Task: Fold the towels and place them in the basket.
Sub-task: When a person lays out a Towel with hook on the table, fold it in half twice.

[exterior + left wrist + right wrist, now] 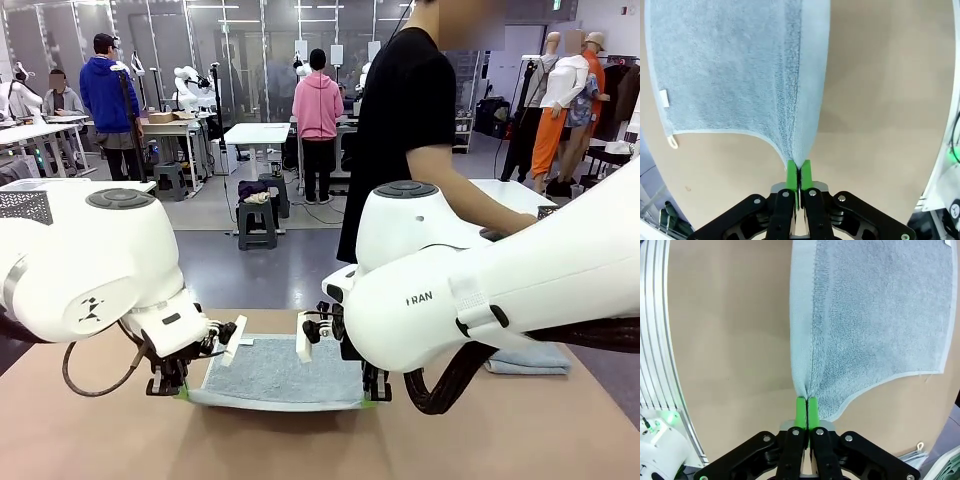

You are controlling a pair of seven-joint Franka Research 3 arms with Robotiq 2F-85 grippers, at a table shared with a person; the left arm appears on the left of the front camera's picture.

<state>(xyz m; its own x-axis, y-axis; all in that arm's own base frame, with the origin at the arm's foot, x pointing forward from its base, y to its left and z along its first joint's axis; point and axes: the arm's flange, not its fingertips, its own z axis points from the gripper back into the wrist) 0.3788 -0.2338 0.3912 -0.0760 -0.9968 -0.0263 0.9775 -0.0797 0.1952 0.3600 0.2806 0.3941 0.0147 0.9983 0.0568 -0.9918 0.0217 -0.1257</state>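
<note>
smooth tan tabletop (500, 430); left and right jaws each pinch a corner of one nubby terry towel (280, 370).

nubby terry towel (730, 70), matt smooth table (880, 100)

Foreground, 4 to 8 o'clock: tan tabletop (100, 440), matte, evenly lit. Beyond it: grey floor (260, 275), darker strip near table edge, paler further back. 12 o'clock: small white table (257, 133); in front of it, grey stool (257, 225) bearing heap of cloth. 10 o'clock: long white table (40, 132), second grey stool (172, 180) close by. 2 o'clock: third white table (515, 190). Back wall, 11 to 1 o'clock: glass partitions (240, 45) in dark frames. Ceiling strip lights (210, 8) at top edge. Light bright, diffuse; shadows soft.
</note>
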